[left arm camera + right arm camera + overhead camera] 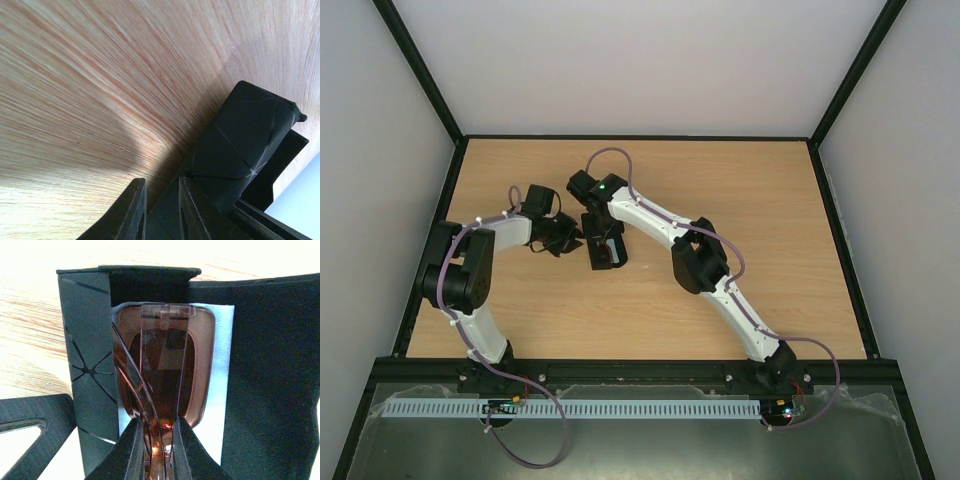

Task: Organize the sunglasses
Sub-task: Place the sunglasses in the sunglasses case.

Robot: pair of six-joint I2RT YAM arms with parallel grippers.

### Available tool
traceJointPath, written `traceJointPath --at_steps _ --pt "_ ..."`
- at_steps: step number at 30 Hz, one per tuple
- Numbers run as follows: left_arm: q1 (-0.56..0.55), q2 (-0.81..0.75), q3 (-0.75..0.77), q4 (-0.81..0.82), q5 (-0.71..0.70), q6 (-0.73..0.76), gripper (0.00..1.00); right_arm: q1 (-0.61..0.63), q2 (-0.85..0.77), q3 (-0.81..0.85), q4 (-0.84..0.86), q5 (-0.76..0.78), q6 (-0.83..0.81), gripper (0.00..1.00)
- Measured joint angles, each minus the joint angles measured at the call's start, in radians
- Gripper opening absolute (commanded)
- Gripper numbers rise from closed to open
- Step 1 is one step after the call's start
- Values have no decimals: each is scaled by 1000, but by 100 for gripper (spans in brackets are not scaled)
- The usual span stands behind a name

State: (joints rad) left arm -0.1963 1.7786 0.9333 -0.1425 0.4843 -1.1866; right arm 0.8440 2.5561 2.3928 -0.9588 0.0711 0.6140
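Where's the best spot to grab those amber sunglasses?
Pinch the folded sunglasses at one end, across the thin stack of lenses and temple arms, coming in lengthwise as the right gripper does. Walls of the black case flank both long sides, so a sideways approach looks blocked.

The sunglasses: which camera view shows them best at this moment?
The right wrist view: the sunglasses fill the frame, folded, pinched between the right gripper's fingers, with the black case behind. The top view shows them small and dark, partly covered by the right gripper; the left wrist view shows only the case and table.
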Motion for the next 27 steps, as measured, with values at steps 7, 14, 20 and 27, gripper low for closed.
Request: traceJointPath --at_steps 7,14,20,27 --pt "0 0 0 -3 3 2 22 1 5 2 4 0 4 24" --pt "0 0 0 -4 3 2 22 8 9 5 -3 44 27 33" --pt "0 0 0 -3 4 2 22 8 9 5 -29 99 45 43" --pt "0 0 0 -4 5 2 22 8 9 5 -39 119 51 39"
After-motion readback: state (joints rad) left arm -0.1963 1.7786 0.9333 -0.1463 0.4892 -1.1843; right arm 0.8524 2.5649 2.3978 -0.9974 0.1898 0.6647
